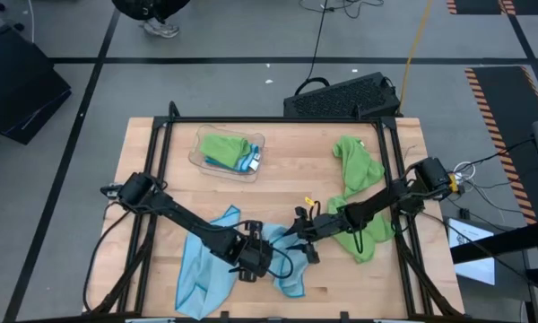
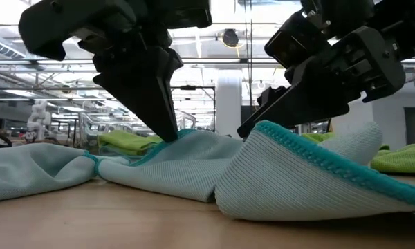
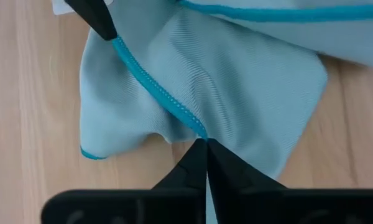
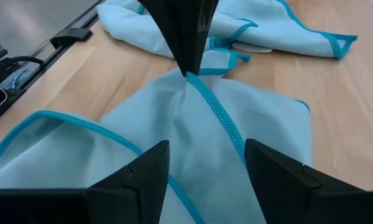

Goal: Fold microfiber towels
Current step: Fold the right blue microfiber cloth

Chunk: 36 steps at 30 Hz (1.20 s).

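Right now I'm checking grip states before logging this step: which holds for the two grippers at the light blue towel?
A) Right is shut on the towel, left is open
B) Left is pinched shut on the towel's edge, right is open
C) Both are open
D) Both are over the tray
B: the left gripper is closed on the light blue towel at its hem, while the right gripper stands with its fingers apart above the cloth.

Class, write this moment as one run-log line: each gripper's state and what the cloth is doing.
left gripper: shut on light blue microfiber towel hem | right gripper: open, over same towel | towel: crumpled on wooden table, unfolded
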Tool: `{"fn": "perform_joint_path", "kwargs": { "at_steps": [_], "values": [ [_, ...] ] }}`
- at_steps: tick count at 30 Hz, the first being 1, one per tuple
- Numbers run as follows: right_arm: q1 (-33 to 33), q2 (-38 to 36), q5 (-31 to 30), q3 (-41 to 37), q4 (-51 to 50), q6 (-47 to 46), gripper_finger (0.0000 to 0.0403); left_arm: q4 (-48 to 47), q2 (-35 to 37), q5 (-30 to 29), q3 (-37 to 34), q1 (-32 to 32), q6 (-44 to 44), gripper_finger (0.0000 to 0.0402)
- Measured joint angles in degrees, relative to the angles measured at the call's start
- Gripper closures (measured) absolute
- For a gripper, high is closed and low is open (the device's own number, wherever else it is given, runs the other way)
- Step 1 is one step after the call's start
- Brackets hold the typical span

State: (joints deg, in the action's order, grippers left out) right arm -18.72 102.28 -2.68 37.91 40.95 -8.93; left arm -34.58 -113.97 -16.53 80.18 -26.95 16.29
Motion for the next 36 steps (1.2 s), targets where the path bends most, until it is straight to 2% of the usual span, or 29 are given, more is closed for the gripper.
{"fn": "perform_joint_path", "kwargs": {
  "at_steps": [4,8,12,15,18,24,27,32,36],
  "values": [
    [0.0,0.0,0.0,0.0,0.0,-0.3,0.0203,-0.3,0.0,0.0,0.0,0.2,5.0,0.0373],
    [0.0,0.0,0.0,0.0,0.0,-0.3,0.0203,-0.3,0.0,0.0,-2.3,0.3,6.3,0.0336],
    [0.0,0.0,0.0,0.0,0.0,-0.3,0.0203,4.5,0.0,0.0,-7.7,0.6,5.2,0.0296],
    [0.0,0.0,0.0,0.0,0.0,-0.2,0.0203,7.8,0.4,1.3,-10.6,1.3,2.5,0.0285],
    [0.0,0.0,0.0,0.0,0.0,0.0,0.0203,9.1,0.4,2.2,-11.9,1.6,-0.8,0.0302],
    [0.0,0.0,0.0,0.0,-0.3,0.2,0.0203,13.1,0.2,2.6,-11.5,1.8,-8.2,0.0391],
    [0.0,0.0,0.0,0.0,-0.5,0.1,0.0203,10.5,-0.1,1.9,-9.8,1.7,-8.1,0.0391],
    [-0.2,0.1,-0.2,1.5,-1.8,-3.7,0.0203,1.0,0.3,-3.7,-5.7,0.3,-4.7,0.0397],
    [-1.4,0.0,-5.7,8.1,-12.4,-4.3,0.0203,-6.6,0.6,-9.9,-1.1,-2.1,-2.2,0.0399]
  ]
}}
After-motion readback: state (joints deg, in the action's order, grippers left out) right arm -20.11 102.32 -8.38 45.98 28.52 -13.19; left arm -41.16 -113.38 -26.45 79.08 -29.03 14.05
